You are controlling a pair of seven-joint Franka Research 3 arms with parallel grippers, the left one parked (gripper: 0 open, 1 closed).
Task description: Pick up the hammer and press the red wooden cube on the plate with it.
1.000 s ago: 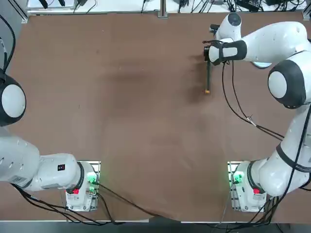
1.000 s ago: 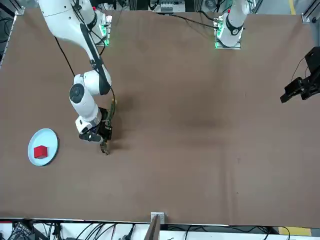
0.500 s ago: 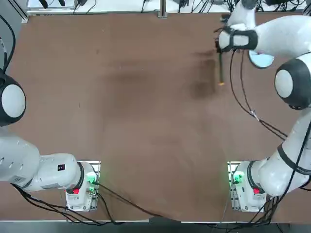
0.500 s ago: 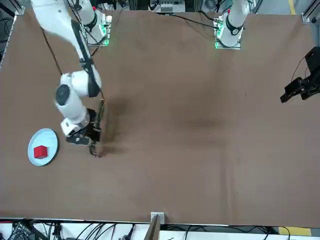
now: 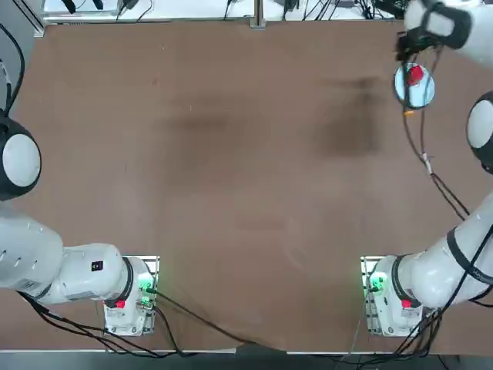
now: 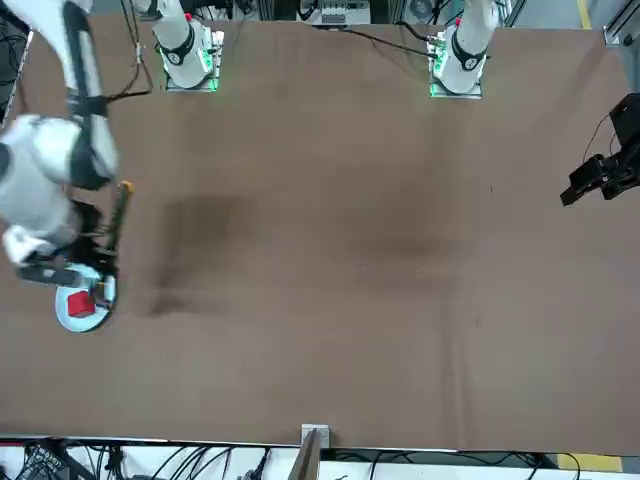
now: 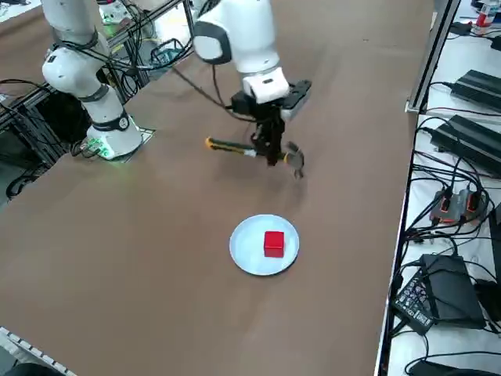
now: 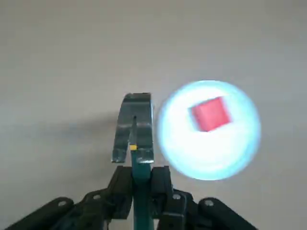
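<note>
One brown table [image 7: 141, 258] carries the plate [image 7: 249, 257] near its right edge, the red wooden cube [image 7: 274, 243] resting on it. Above, just beside the plate, the right gripper [image 7: 272, 149] is clamped tight on the hammer [image 7: 235, 146], held level, clear of the table.

The hammer [image 7: 254, 150] is off the worktop, clamped near its head between the closed fingers [image 8: 160, 184] of the right gripper [image 7: 272, 159]. It lies roughly level, its slim dark green handle ending in an orange tip [image 7: 210, 142], its shiny metal head [image 8: 134, 127] beside the plate's rim in the wrist view. The plate [image 7: 249, 254], small, round and pale blue-white, lies flat near the far right corner of the worktop. The red wooden cube [image 7: 273, 243], a small bright block, sits on the plate, close to its middle.
</note>
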